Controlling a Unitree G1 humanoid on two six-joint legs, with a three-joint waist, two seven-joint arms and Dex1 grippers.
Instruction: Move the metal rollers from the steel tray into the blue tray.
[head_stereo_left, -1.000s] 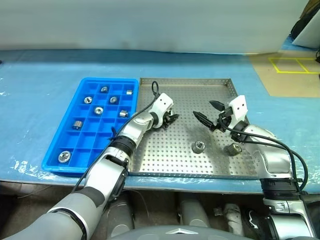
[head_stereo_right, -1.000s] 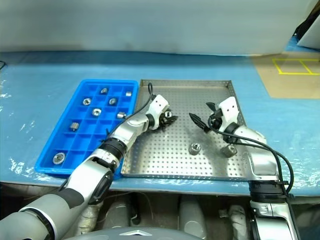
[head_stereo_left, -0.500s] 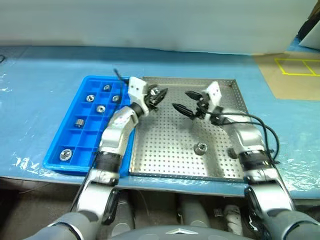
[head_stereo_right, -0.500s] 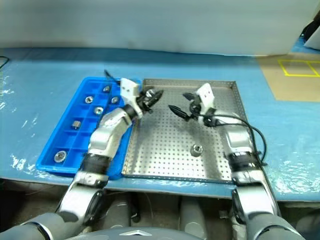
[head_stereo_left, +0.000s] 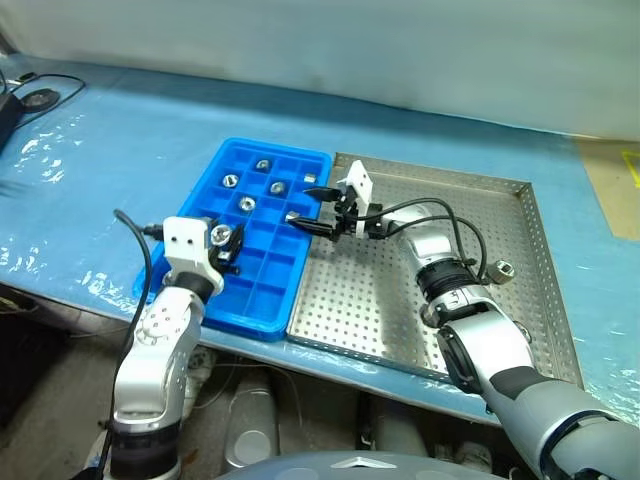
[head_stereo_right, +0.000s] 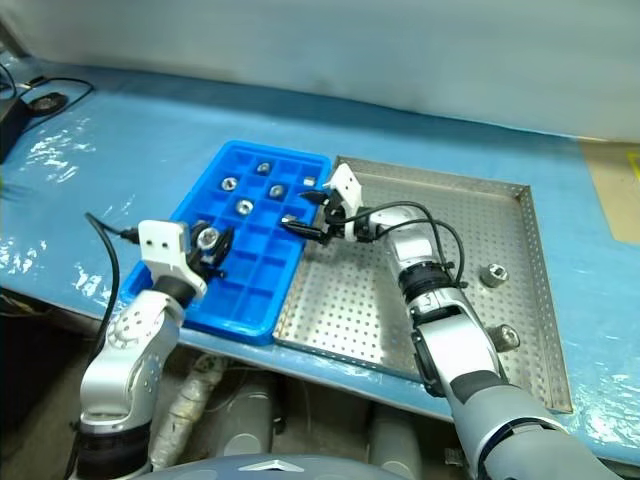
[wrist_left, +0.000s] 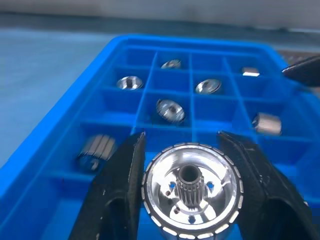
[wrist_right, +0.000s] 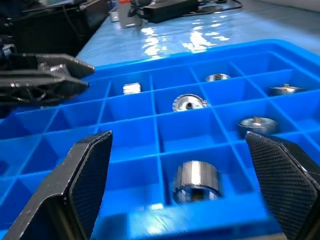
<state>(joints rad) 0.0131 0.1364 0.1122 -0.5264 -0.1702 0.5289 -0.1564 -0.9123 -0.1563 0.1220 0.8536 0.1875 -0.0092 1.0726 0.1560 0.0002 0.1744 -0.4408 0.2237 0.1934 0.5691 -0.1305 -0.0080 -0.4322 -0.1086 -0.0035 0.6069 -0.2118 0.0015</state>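
Left jaws carried roller over blue tray.

We have two arms in silvery-grey shells, darker grey toward the shoulders, with black ribbed bands at the joints. Our left gripper sits behind a white boxy wrist block marked by two small dark dots. Our right gripper has a smaller white wrist block. Both end in two black tapered fingers whose inner pads bear a fine cross-hatched texture. Thin black cables loop loosely outside each forearm.
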